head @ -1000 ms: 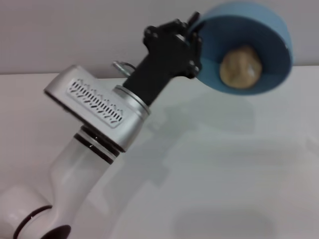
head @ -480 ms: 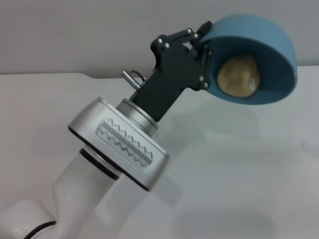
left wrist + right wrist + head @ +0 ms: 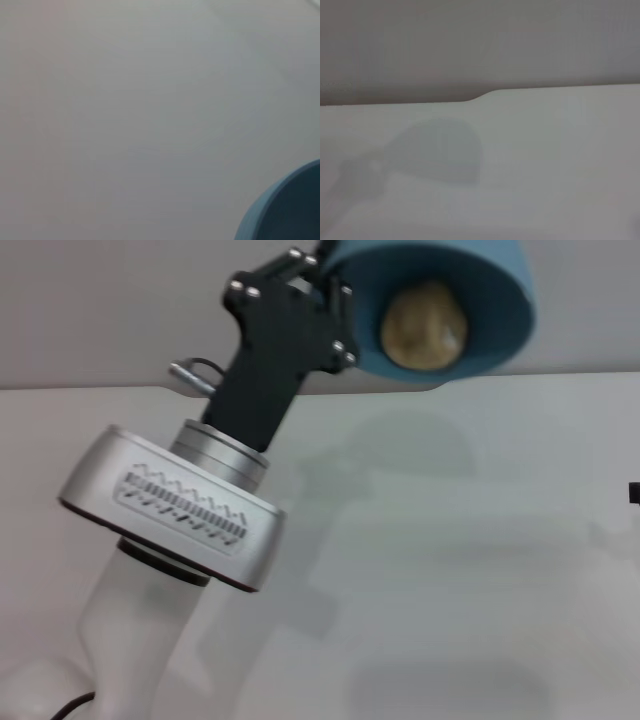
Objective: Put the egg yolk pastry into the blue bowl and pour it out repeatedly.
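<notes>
Head view showed the left tool raised high above the white worktop, its black fingers closed on the left-hand rim of the blue bowl. The bowl hung in the air at the far, upper part of the scene, tipped so steeply that its open mouth faced toward the camera and downward, with the top of its rim cut off by the picture's edge. The egg yolk pastry sat inside the bowl against the inner wall, a pale tan ball lying a little left of the bowl's centre and close to the gripping fingers, not touching the worktop. The arm's silver wrist housing and white forearm ran from the near left corner up toward the bowl. A soft shadow of the arm and bowl lay on the worktop beneath them. At the right edge of the head view a small dark tip of the right tool showed. In the left wrist view only a curved part of the blue bowl showed at one corner, against the plain pale surface. The right wrist view showed the worktop with its far edge and the bowl's shadow on it; the right tool itself was not visible in either wrist view.
</notes>
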